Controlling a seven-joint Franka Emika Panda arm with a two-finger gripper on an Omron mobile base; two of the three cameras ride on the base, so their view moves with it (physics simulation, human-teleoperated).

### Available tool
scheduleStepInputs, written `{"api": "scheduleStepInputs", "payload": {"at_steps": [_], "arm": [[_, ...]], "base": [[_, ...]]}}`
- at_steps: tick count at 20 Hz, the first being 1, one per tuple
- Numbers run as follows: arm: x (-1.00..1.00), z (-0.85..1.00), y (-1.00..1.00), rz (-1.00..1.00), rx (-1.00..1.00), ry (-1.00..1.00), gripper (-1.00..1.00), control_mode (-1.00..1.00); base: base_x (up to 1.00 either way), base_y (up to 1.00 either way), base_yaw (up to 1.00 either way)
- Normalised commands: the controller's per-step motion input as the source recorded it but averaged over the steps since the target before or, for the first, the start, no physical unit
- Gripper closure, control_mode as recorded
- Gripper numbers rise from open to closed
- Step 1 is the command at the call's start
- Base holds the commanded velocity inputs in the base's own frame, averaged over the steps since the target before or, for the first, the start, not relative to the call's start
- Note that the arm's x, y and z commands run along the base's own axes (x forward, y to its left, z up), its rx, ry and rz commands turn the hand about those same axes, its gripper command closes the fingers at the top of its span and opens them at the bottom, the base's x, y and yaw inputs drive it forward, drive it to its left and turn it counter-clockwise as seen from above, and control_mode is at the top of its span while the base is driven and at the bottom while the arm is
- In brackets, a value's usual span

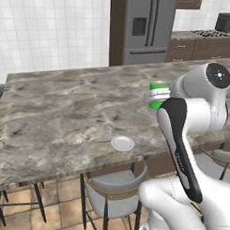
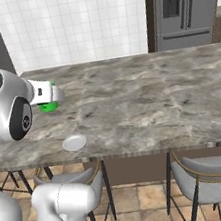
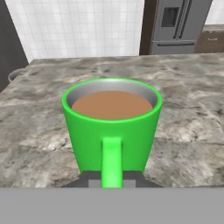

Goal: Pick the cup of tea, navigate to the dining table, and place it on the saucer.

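Marbled dining table (image 1: pixel 56 115) before white-tiled wall (image 1: pixel 49 30)

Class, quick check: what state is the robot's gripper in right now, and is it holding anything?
Gripper: closed on the handle of the cup of tea, holding it upright above the dining table.

White tiled wall (image 1: pixel 54 30), steel fridge (image 1: pixel 148 26), brown cabinets (image 1: pixel 194 49), tan tiled floor (image 2: pixel 142 203), grey stools (image 2: pixel 207 180)
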Motion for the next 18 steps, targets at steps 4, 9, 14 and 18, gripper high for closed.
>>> {"api": "scheduleStepInputs", "payload": {"at_steps": [4, 9, 14, 18], "arm": [[1.0, 0.08, 0.22, 0.1, 0.0, 0.36, 1.0, -1.0], [0.98, 0.0, 0.15, 0.31, -0.02, 0.48, 1.0, -1.0], [0.4, -0.47, 0.16, 0.47, -0.02, 0.1, 1.0, -1.0], [0.6, -0.8, 0.12, 0.46, -0.02, -0.12, 1.0, -1.0]], "base": [[0.0, 0.0, 0.0], [0.0, 0.0, 0.0], [0.0, 0.0, 0.0], [0.0, 0.0, 0.0]]}}
